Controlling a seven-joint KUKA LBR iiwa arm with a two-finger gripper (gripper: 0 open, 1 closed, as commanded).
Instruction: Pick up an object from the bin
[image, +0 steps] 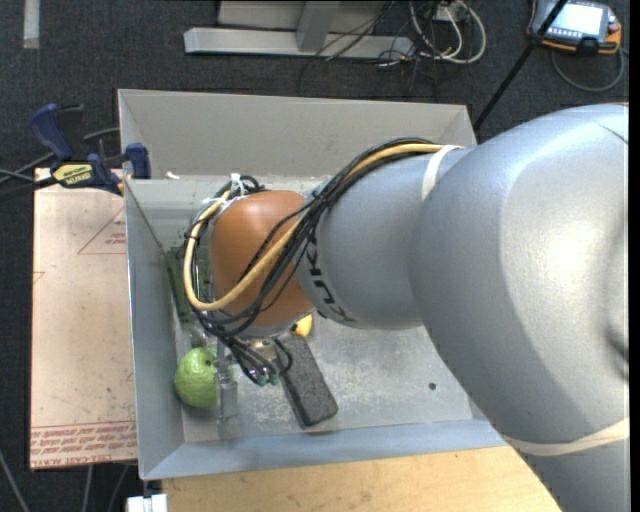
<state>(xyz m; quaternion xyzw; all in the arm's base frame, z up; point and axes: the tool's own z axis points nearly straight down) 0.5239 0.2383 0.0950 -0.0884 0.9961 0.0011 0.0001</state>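
The end effector (229, 385) stood low in the grey bin (300, 135), at about 7 o'clock on the bin's floor and close to the near-left corner. A round green, apple-like thing (196, 380) lay just beside it toward 9 o'clock, between the end effector and the bin's left wall, touching it or very nearly so. Being round, it had no long axis to line up with.

A dark grey oblong block (306, 386) lay near it toward 3 o'clock, with its length running from about 11 to 5 o'clock. A small yellow thing (303, 323) peeked out from under the arm toward 1 o'clock.

The orange wrist cover (255, 255) and its cables hid much of the end effector, so I could not tell whether it was spread or pressed together, nor whether it pinched anything. The green thing seemed the likelier pick, calling for a slight shift toward 9 o'clock.
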